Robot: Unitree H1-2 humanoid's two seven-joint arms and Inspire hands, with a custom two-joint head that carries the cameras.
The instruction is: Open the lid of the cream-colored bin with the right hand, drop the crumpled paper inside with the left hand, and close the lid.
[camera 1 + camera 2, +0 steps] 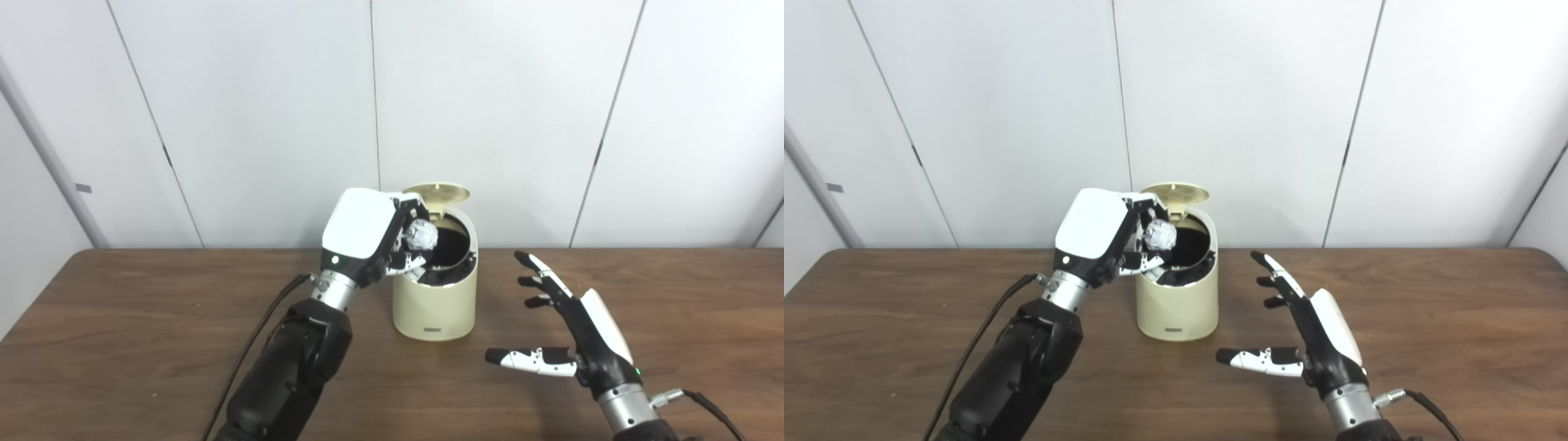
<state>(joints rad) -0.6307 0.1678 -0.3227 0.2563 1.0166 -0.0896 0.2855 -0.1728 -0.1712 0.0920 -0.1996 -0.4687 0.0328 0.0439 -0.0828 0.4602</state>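
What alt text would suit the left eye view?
The left robot hand holds crumpled paper over the open cream-colored bin, lid up. The right robot hand hovers open beside it above the wooden table.

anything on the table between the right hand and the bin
Nothing: in both eye views only bare brown table lies between the open right hand and the cream-colored bin. The crumpled paper is in the left hand at the bin's opening.

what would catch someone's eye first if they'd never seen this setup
Probably the left hand holding the crumpled paper right over the mouth of the cream-colored bin, mid-table, with its lid tipped up at the back. Next, the right hand hovering open to the bin's right, touching nothing.
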